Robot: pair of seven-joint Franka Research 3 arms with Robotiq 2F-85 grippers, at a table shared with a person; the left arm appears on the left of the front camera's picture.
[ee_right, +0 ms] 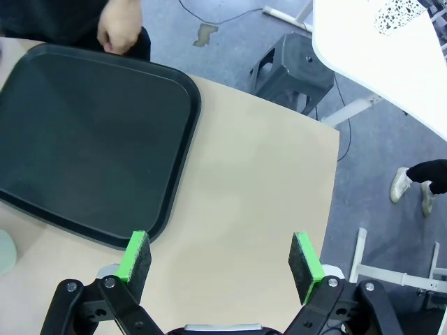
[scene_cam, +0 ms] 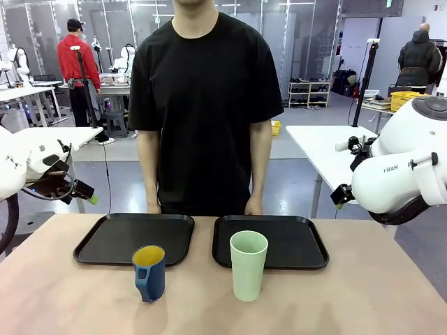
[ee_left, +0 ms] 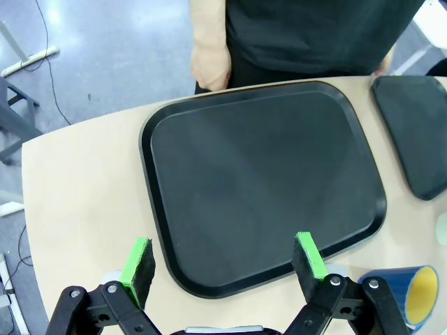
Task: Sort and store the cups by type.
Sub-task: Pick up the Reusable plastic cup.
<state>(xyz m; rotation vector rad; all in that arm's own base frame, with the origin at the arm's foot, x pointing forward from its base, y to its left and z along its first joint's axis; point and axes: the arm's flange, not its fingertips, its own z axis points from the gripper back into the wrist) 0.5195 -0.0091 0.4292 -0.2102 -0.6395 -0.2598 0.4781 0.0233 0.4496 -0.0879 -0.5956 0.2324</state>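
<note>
Nearest me, the blue mug [scene_cam: 149, 271] stands upright on the tabletop [scene_cam: 363, 293], handle toward my side, just in front of the left tray [scene_cam: 112, 241]. The green tumbler [scene_cam: 248, 264] stands upright to its right, on the tabletop just before the right tray [scene_cam: 293, 244]. The two trays lie side by side. My left tool [ee_left: 223, 255] hangs spread wide over the left tray's near edge; the mug sits off to one side of it, apart from its fingers. My right tool [ee_right: 222, 255] is spread too, over the tabletop beside the right tray, well apart from the tumbler. At the far edge, the person's hands [scene_cam: 253, 206] rest by the trays.
</note>
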